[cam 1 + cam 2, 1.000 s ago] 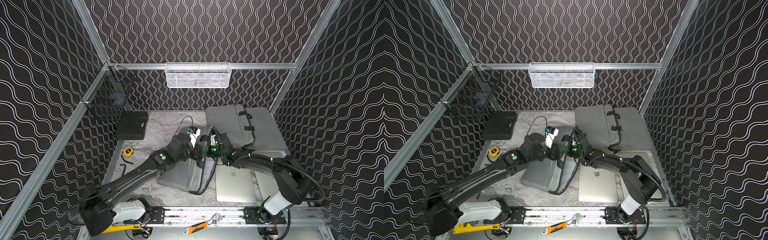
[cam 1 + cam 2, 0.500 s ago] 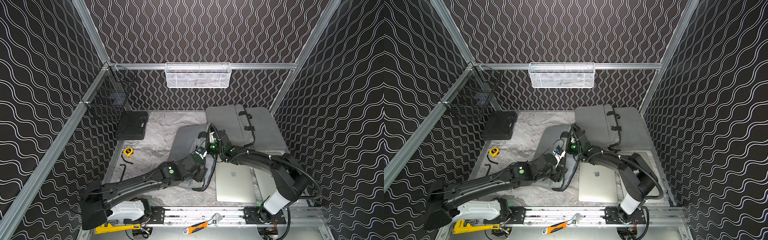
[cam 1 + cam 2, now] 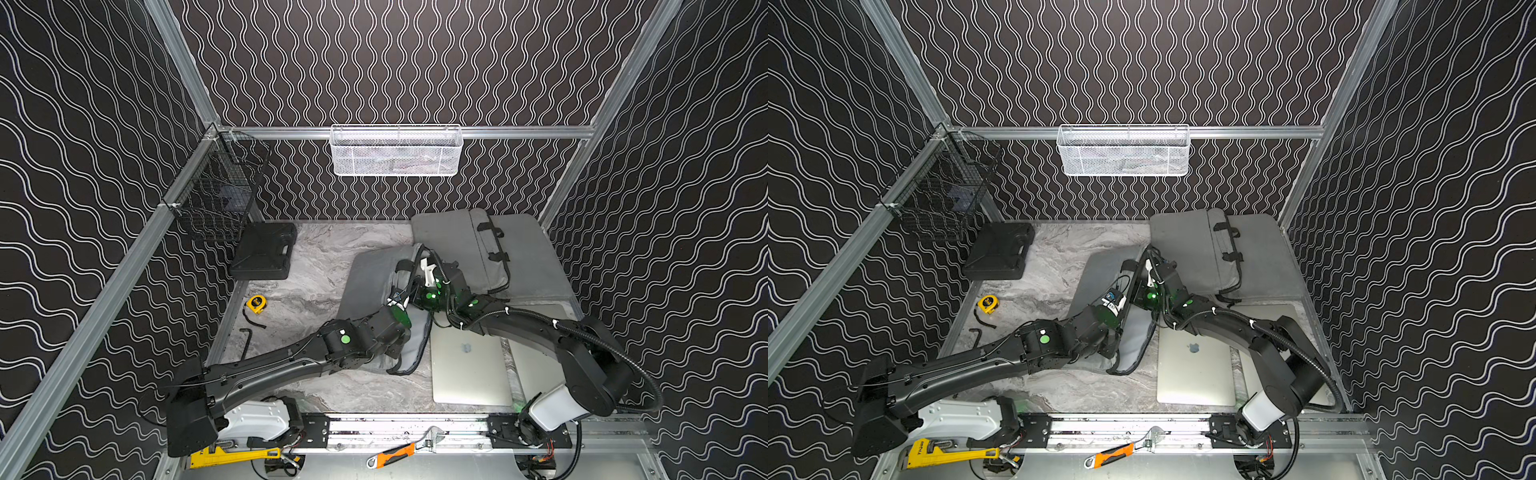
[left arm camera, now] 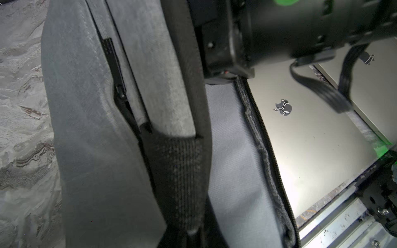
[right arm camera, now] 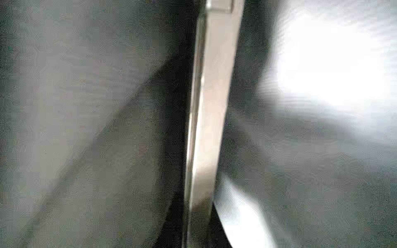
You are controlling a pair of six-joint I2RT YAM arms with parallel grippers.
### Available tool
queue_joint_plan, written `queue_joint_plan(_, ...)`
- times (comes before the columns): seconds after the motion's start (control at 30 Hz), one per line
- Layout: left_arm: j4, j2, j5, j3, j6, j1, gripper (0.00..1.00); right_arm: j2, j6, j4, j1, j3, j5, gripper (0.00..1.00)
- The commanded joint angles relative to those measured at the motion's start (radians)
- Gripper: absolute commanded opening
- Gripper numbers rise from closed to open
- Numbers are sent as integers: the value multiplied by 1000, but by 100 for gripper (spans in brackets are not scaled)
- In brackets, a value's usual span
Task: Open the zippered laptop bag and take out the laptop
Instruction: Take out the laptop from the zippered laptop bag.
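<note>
The grey laptop bag (image 3: 370, 278) (image 3: 1100, 270) lies unzipped in the middle of the table, its zip edge (image 4: 264, 137) hanging loose. My left gripper (image 3: 397, 352) (image 3: 1109, 351) is at the bag's near end, shut on its black webbing strap (image 4: 182, 171), which runs straight into the jaws (image 4: 193, 236). My right gripper (image 3: 419, 270) (image 3: 1149, 268) reaches into the bag's mouth, with its tips hidden by fabric. In the blurred right wrist view a thin silver laptop edge (image 5: 210, 107) runs into the shut jaws (image 5: 198, 225).
Two silver laptops (image 3: 469, 365) (image 3: 536, 365) lie flat at the front right beside the bag. A second grey bag (image 3: 511, 249) fills the back right. A black case (image 3: 264, 251), a yellow tape measure (image 3: 256, 304) and a hex key (image 3: 246, 343) are on the left.
My left arm swung from the bag's far part down to its near end, and its gripper closed on the strap. The right gripper stayed in the bag's mouth.
</note>
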Motion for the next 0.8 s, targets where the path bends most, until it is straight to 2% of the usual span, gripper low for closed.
queue_joint_plan(0.0, 1, -1, -8, -16, -6, 0, 0, -33, -63, 10, 0, -15, 46, 0)
queue_joint_plan(0.57, 40, -13, -30, -21, 47, 23, 0, -369, -33, 70, -20, -241, 95, 0)
queue_joint_plan(0.77, 76, 3, -32, -21, 65, 38, 0, -447, 18, 125, -92, -317, 29, 0)
